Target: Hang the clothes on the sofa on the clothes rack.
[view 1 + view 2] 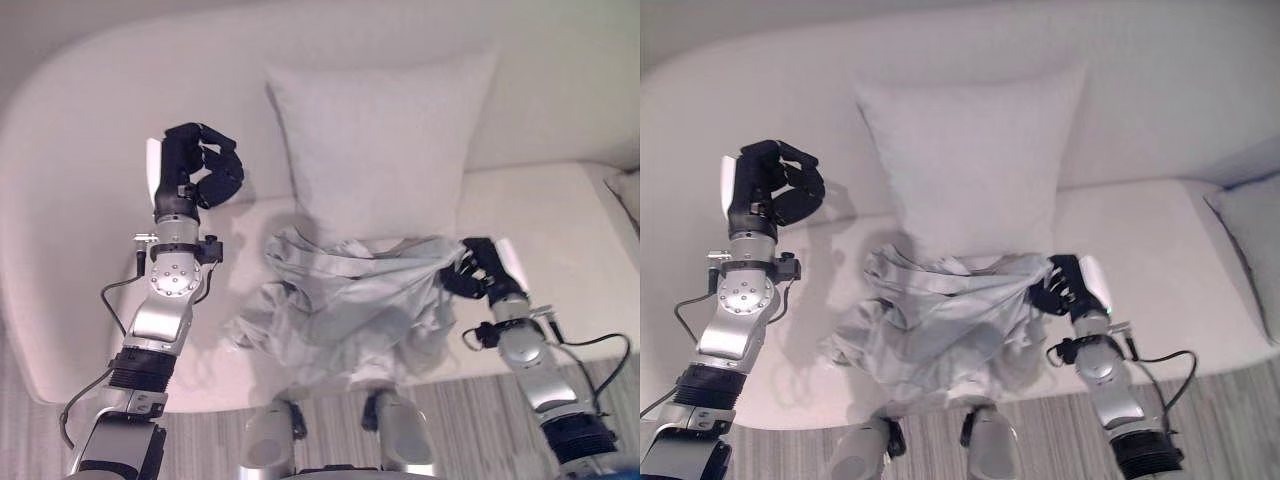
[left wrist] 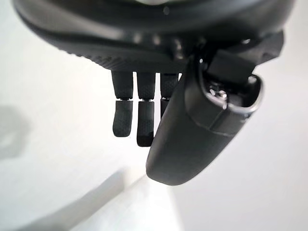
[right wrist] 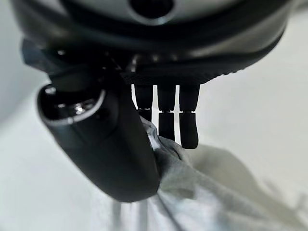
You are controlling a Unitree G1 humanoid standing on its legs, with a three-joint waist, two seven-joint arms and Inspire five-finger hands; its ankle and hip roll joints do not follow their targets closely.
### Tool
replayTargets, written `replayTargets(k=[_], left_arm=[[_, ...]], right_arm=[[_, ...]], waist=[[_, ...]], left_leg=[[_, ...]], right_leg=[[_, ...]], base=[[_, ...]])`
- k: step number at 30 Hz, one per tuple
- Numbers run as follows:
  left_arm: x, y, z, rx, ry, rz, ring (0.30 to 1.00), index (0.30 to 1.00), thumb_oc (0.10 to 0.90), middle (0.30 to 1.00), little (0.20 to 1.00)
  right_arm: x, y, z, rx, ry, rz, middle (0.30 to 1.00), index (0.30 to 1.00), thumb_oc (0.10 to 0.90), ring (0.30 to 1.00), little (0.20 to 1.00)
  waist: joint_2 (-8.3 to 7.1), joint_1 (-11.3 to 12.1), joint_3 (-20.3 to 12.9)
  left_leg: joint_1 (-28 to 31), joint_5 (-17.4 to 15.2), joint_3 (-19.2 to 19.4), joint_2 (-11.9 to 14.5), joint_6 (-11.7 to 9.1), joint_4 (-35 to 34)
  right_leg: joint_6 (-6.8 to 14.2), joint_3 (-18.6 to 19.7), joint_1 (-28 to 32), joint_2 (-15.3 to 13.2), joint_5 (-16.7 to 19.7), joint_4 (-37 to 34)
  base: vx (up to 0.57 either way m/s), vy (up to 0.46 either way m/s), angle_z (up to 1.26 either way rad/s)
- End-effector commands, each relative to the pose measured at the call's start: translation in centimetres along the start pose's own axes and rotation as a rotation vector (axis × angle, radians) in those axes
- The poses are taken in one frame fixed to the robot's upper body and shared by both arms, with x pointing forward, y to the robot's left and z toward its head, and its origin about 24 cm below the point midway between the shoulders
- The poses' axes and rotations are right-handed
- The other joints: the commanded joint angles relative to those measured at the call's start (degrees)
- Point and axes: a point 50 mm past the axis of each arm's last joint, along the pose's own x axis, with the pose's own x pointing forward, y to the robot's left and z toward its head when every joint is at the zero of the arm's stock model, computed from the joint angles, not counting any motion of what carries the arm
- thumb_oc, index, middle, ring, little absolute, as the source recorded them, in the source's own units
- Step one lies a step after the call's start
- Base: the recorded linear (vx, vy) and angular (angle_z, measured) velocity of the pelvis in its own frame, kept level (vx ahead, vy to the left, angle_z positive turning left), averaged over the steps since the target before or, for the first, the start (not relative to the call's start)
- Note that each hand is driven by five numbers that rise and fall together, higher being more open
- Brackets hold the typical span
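Observation:
A crumpled light grey garment (image 1: 340, 310) lies on the white sofa (image 1: 560, 220), on the seat in front of a pillow, with part of it hanging over the seat's front edge. My right hand (image 1: 480, 270) is at the garment's right edge, thumb and fingers pinched on a fold of the cloth (image 3: 192, 183). My left hand (image 1: 195, 165) is raised above the seat to the left of the garment, apart from it. Its fingers (image 2: 144, 120) are curled in and hold nothing.
A white square pillow (image 1: 380, 140) leans on the backrest right behind the garment. A second cushion (image 1: 1250, 230) sits at the seat's far right. Striped carpet (image 1: 220, 440) runs along the sofa's front edge.

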Motion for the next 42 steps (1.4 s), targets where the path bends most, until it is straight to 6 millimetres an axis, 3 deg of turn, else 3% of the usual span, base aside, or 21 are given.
replayTargets(k=[1, 4, 5, 8, 11, 14, 19, 21, 22, 29, 42], left_arm=[[-0.4, 0.8, -0.7, 0.033, -0.014, -0.052, 0.9, 0.9, 0.8, 0.9, 0.9], [-0.4, 0.8, -0.7, 0.033, -0.014, -0.052, 0.9, 0.9, 0.8, 0.9, 0.9], [-4.1, 0.8, -5.6, 0.255, 0.198, -0.19, 0.9, 0.9, 0.8, 0.9, 0.9], [-6.1, -0.1, -7.9, 0.318, 0.305, -0.252, 0.9, 0.9, 0.8, 0.9, 0.9], [-9.6, -2.5, -10.9, 0.261, 0.484, -0.352, 0.9, 0.9, 0.8, 0.9, 0.9], [-10.5, -3.7, -12.0, 0.321, 0.527, -0.409, 0.9, 0.9, 0.8, 0.9, 0.9], [-9.4, -5.1, -12.4, 0.39, 0.51, -0.421, 0.9, 0.9, 0.8, 0.9, 0.9], [-8.2, -5.4, -12.0, 0.404, 0.48, -0.401, 0.9, 0.9, 0.8, 0.9, 0.9], [-6.5, -5.5, -11.3, 0.414, 0.439, -0.364, 0.9, 0.9, 0.8, 0.9, 0.9], [-2.8, -4.6, -9.9, 0.43, 0.369, -0.236, 0.9, 0.9, 0.8, 0.9, 0.9], [-0.6, -2.2, -9.9, 0.521, 0.37, -0.18, 0.9, 0.9, 0.8, 0.9, 0.9]], right_arm=[[0.3, -0.9, 0.4, -0.015, -0.051, -0.044, 0.3, 0.3, 0.4, 0.3, 0.3], [0.3, -0.9, 0.4, -0.015, -0.051, -0.044, 0.3, 0.3, 0.4, 0.3, 0.3], [-2.1, 0.7, -2.0, -0.009, 0.038, 0.06, 0.3, 0.3, 0.4, 0.3, 0.3], [-3.5, 1.6, -3.2, -0.021, 0.089, 0.104, 0.3, 0.3, 0.4, 0.3, 0.3], [-5.1, 2.3, -4.6, -0.027, 0.164, 0.123, 0.3, 0.3, 0.4, 0.3, 0.3], [-5.4, 2.3, -4.5, -0.018, 0.166, 0.114, 0.3, 0.3, 0.4, 0.3, 0.3], [-5.2, 2.4, -3.8, 0.009, 0.134, 0.085, 0.3, 0.3, 0.4, 0.3, 0.3], [-5.2, 2.6, -3.5, 0.021, 0.119, 0.081, 0.3, 0.3, 0.4, 0.3, 0.3], [-5.2, 2.9, -3.3, 0.035, 0.108, 0.08, 0.3, 0.3, 0.4, 0.3, 0.3], [-5.8, 4.3, -3.0, 0.052, 0.091, 0.138, 0.3, 0.3, 0.4, 0.3, 0.3], [-4.8, 4.6, -1.7, 0.075, 0.023, 0.146, 0.3, 0.3, 0.4, 0.3, 0.3]], waist=[[-5.74, -0.1, -9.1], [-5.74, -0.1, -9.1], [-5.52, -0.1, -11.0], [-5.6, -0.4, -11.5], [-5.73, -1.5, -10.2], [-5.94, -2.4, -8.4], [-6.84, -3.8, -5.2], [-7.46, -4.4, -4.0], [-8.19, -5.0, -3.2], [-10.3, -6.7, -2.6], [-12.65, -7.7, 0.3]], left_leg=[[2.9, -4.3, -0.9, -0.1, -1.6, 0.2], [2.9, -4.3, -0.9, -0.1, -1.6, 0.2], [5.6, -4.9, -0.4, 0.6, -1.9, 0.2], [5.8, -5.1, -0.3, 0.6, -1.7, 0.2], [5.7, -5.3, 0.2, 0.6, -1.4, 0.2], [5.4, -5.4, 0.6, 0.9, -1.4, 0.2], [3.6, -4.9, 1.3, 1.2, -1.3, 0.2], [2.6, -4.5, 1.8, 1.6, -1.4, 0.2], [1.7, -4.4, 2.2, 2.1, -1.6, 0.2], [-0.4, -3.5, 3.5, 2.9, -1.8, 0.2], [-3.8, -2.2, 3.4, 4.0, -2.4, 0.2]], right_leg=[[5.1, -1.0, 5.5, -3.5, -4.7, 0.2], [5.1, -1.0, 5.5, -3.5, -4.7, 0.2], [4.8, -1.6, 8.3, -2.9, -5.5, 0.2], [4.8, -1.3, 8.2, -2.8, -5.5, 0.2], [4.8, -0.4, 7.5, -2.5, -5.4, 0.2], [4.9, 0.4, 6.5, -2.4, -5.1, 0.2], [5.0, 1.8, 3.8, -2.0, -4.2, 0.2], [5.0, 2.4, 2.2, -1.8, -3.8, 0.2], [5.0, 2.9, 0.9, -1.4, -3.6, 0.2], [5.1, 4.3, -2.6, -0.5, -2.7, 0.2], [5.1, 5.1, -6.8, 0.5, -1.5, 0.2]], base=[[0.03, -0.013, 0.1], [0.06, -0.014, 0.05], [0.2, -0.053, 0.04], [0.09, -0.036, 0.07], [-0.01, -0.018, -0.1], [-0.06, -0.016, -0.16], [-0.11, -0.023, -0.17], [-0.09, -0.043, -0.21], [-0.06, -0.045, -0.22], [-0.02, -0.039, -0.15], [-0.03, -0.023, -0.08]])
